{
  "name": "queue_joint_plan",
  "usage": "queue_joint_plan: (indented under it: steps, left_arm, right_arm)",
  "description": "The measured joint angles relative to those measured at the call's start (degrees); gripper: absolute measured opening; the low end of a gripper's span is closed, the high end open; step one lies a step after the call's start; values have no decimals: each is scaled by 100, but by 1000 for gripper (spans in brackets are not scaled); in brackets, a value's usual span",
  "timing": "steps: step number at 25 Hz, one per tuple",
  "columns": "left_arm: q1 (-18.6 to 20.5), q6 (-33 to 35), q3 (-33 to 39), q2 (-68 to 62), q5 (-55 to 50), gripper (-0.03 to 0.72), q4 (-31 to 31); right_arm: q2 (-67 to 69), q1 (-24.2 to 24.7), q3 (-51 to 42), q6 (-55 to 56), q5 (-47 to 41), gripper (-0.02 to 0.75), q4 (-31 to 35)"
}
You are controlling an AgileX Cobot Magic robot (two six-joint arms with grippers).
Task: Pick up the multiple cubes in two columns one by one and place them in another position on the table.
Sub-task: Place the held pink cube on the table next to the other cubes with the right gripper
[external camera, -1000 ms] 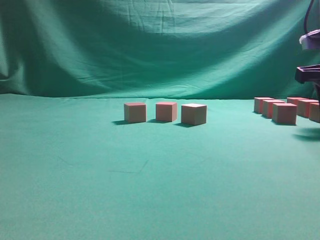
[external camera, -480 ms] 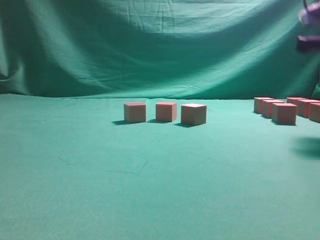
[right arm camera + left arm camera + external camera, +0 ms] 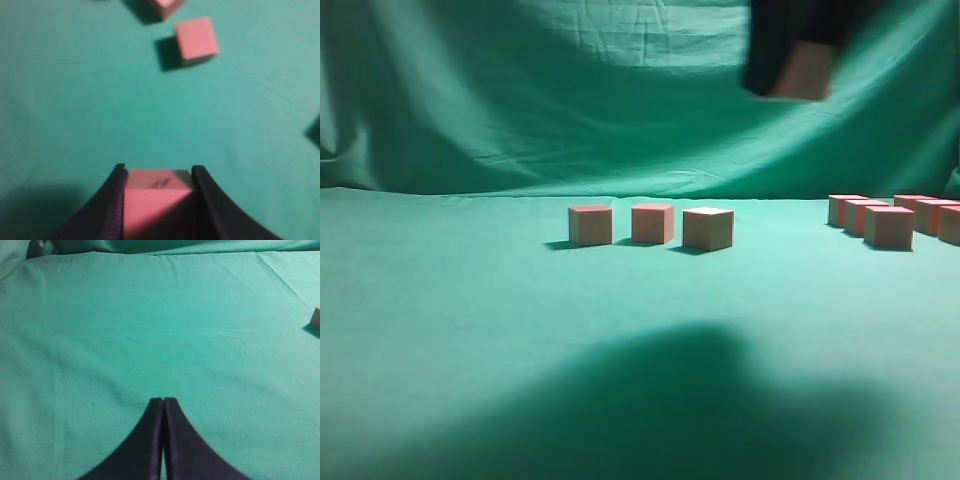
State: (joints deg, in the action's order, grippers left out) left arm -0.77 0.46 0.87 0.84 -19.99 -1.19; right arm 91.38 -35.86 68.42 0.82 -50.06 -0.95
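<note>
Spreading wide, the green table (image 3: 470, 330) carries three cubes (image 3: 652, 224) mid-surface and a cluster (image 3: 890, 226) at its right edge. Right gripper (image 3: 158, 200) clamps one cube (image 3: 157, 207) aloft; left gripper (image 3: 163, 402) is pressed together. A dark mark shows on the held cube.

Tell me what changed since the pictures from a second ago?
The right gripper came in from the right edge and now hangs high over the table, its jaws shut on a cube. The three cubes in the middle and the left gripper didn't move.
</note>
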Motion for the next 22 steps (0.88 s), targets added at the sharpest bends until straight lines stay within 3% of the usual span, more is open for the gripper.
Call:
queue_joint_plan:
  steps: [3, 7, 15, 22]
  left_arm:
    - [0, 0, 0, 0, 0, 0, 0]
    - [0, 0, 0, 0, 0, 0, 0]
    - [0, 0, 0, 0, 0, 0, 0]
    - [0, 0, 0, 0, 0, 0, 0]
  right_arm:
    - [334, -585, 679, 15, -169, 245, 106]
    - [1094, -963, 1782, 448, -525, 245, 133]
    - [3047, -1076, 3965, 1534, -1890, 245, 133]
    - [3860, -1076, 4882, 2114, -2046, 245, 43]
